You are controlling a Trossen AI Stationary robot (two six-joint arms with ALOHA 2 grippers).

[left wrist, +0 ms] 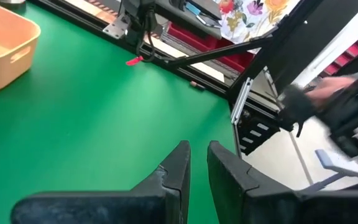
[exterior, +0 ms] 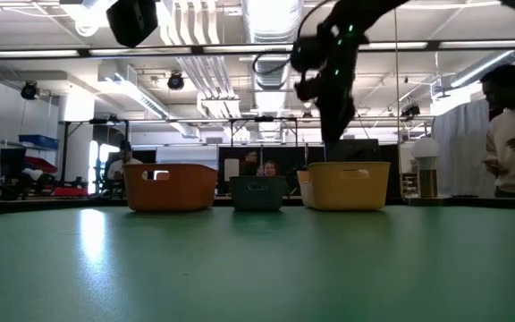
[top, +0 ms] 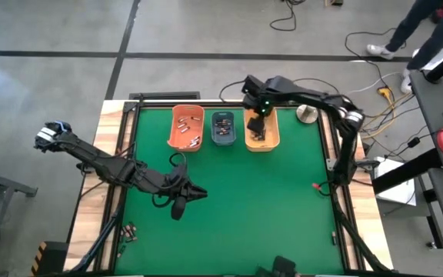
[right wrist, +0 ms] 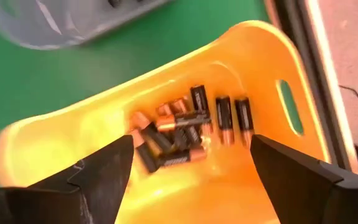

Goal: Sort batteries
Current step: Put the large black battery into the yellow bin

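Note:
Three bins stand in a row at the far side of the green mat: an orange bin (top: 184, 128), a blue-grey bin (top: 223, 128) and a yellow-orange bin (top: 261, 132). Each holds batteries. My right gripper (right wrist: 191, 177) hangs open over the yellow-orange bin (right wrist: 253, 56). Its fingers stand wide on either side of a heap of dark, copper-ended batteries (right wrist: 185, 134) on the bin's floor and touch none of them. In the low view it (exterior: 333, 125) reaches down above that bin (exterior: 347, 185). My left gripper (top: 198, 192) is slightly open over bare mat left of the middle, with nothing in it (left wrist: 196, 165).
A silver round object (top: 307, 114) lies right of the yellow-orange bin. A small red piece (top: 315, 185) lies at the mat's right edge. A few small dark things (top: 129, 231) lie on the mat at its near left edge. A person (exterior: 512, 134) stands beyond the table's far right.

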